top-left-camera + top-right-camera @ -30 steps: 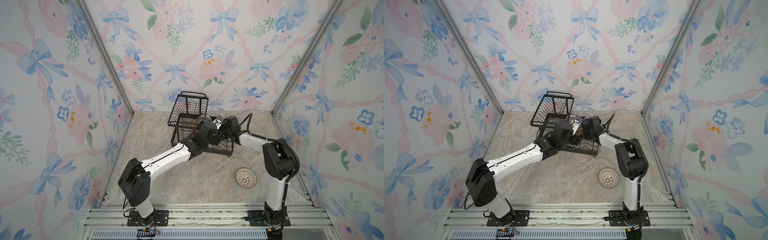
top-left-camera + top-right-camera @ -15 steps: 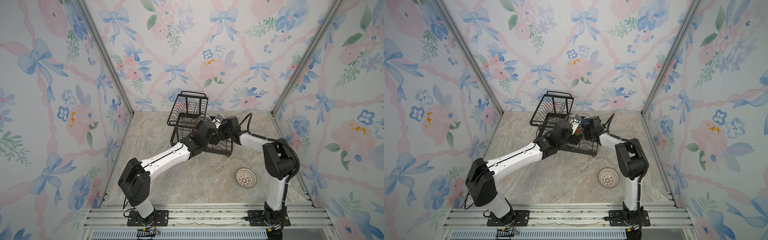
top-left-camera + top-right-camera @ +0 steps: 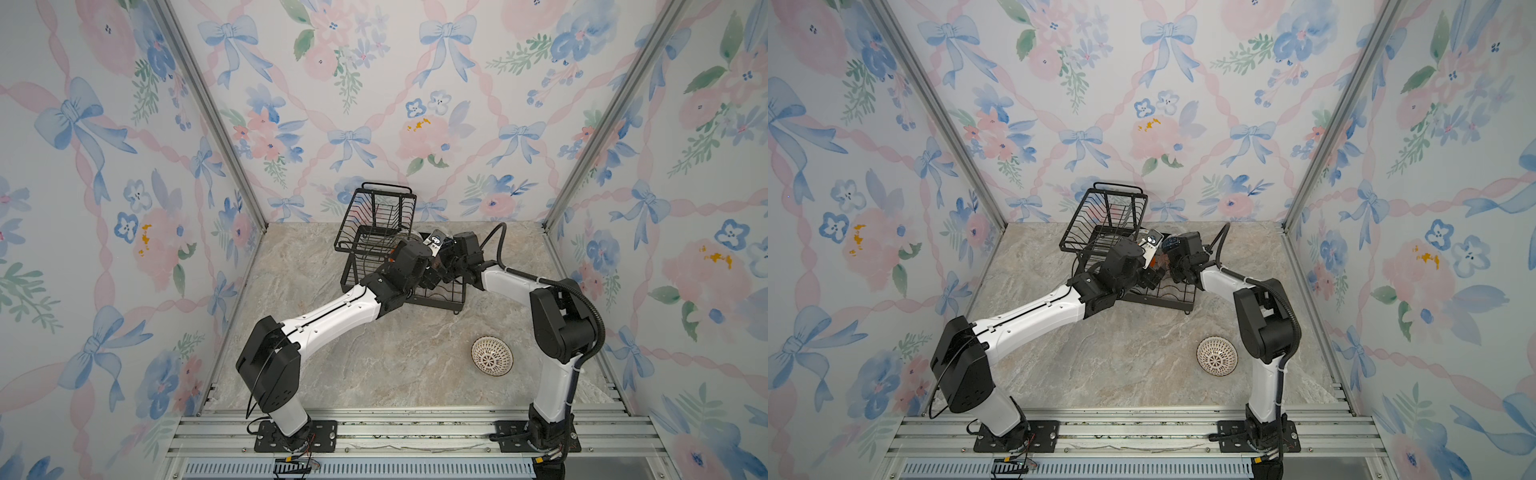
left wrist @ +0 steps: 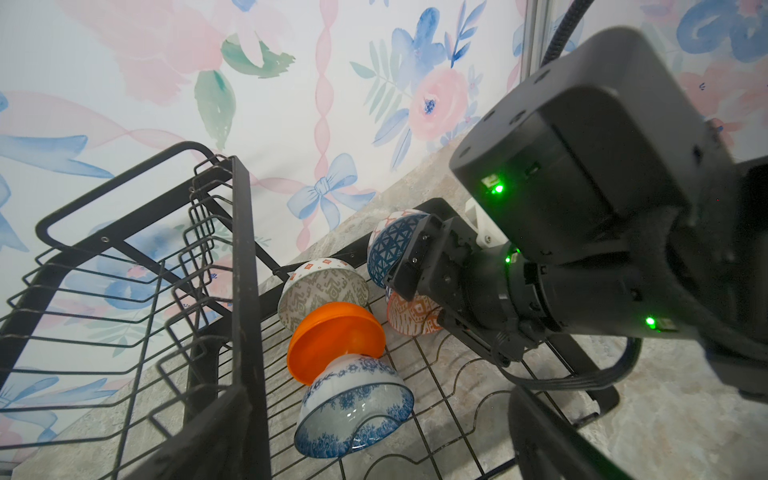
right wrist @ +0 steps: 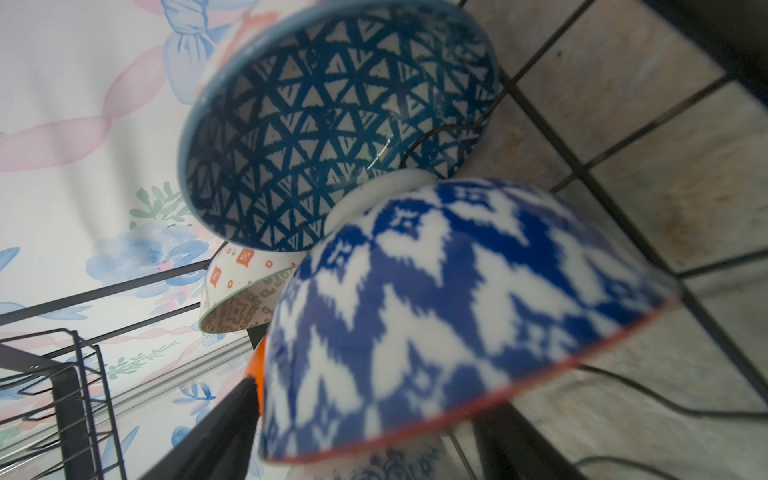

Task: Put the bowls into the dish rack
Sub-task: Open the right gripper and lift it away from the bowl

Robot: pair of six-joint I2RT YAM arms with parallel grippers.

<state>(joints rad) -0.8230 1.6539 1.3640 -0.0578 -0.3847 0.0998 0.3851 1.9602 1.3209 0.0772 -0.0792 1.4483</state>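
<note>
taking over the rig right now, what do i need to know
Left hand: open, holding nothing, over the dish rack.
Right hand: jaws either side of the orange-red patterned bowl; can't tell if it grips.
Done: five bowls in the lower tray: that one, blue triangle bowl, pale green bowl, orange bowl, blue-floral bowl.
Left: white lattice bowl sits on the table by the right arm's base; load it.

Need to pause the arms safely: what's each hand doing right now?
Left hand: open, holding nothing.
Right hand: jaws apart around the orange-red bowl; whether it grips cannot be told.
</note>
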